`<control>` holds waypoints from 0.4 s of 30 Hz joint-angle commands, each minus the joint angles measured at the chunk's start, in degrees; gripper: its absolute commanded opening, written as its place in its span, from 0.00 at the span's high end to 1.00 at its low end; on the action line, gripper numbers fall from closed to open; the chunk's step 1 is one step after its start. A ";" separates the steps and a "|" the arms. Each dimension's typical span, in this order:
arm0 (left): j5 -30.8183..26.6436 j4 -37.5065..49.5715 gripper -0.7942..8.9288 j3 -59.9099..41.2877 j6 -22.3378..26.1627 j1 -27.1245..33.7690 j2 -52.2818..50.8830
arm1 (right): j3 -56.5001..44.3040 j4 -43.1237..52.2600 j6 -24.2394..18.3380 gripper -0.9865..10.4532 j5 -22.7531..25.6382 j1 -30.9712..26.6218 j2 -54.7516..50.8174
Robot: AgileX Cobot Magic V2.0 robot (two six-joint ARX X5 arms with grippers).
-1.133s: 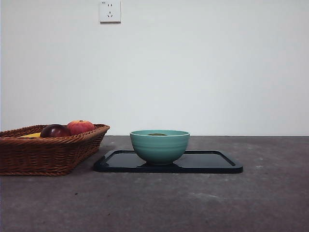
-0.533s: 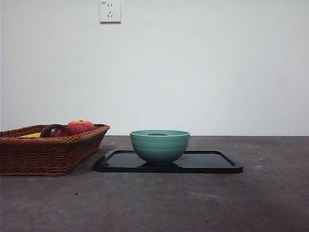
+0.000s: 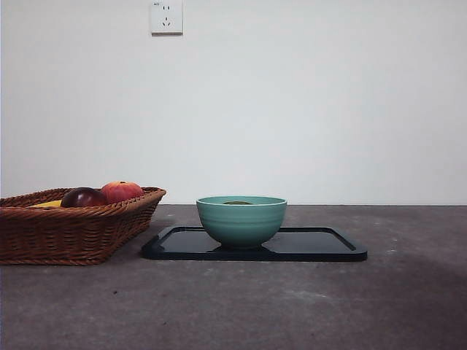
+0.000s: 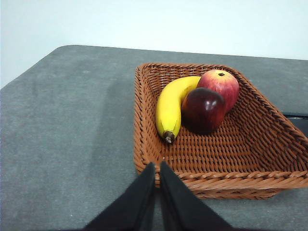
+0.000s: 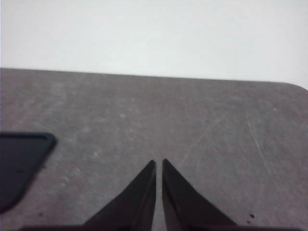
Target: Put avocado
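Avocado: we see only a thin dull dark-green sliver of the avocado (image 3: 238, 203) above the rim of the teal bowl (image 3: 241, 221); it lies inside that bowl, well apart from both sets of jaws, and neither wrist view shows it.
Avocado's look: too little shows for us to judge its shape or skin; we can tell only a dark, matte green top.
Left gripper: the left gripper (image 4: 157, 168) has its jaws together with only a hairline slit between them, holding nothing; it hangs just short of the near rim of the wicker basket (image 4: 144, 125).
Right gripper: the right gripper (image 5: 159, 166) also has its jaws closed on nothing, above bare bench (image 5: 192, 115), with one corner of the black tray (image 5: 21, 159) off to the side.
Bench, near part: in the front view we find grey, scuffed surface with nothing on it ahead of the tray.
Tray: the black tray lies flat on the bench, and the bowl stands upright about in its middle.
Basket: the basket sits just beside the tray's left end; in it a banana (image 4: 171, 108) lies touching a dark maroon fruit (image 4: 203, 109), with a red-orange fruit (image 4: 220, 85) touching that one from behind.
Wall: beyond the bench we see a plain white wall with a socket (image 3: 166, 17) high up.
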 commanded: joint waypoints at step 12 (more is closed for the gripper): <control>0.09 -0.39 0.90 -1.22 0.48 0.11 -0.13 | -3.69 -5.05 -1.68 0.90 -0.11 -0.98 -3.21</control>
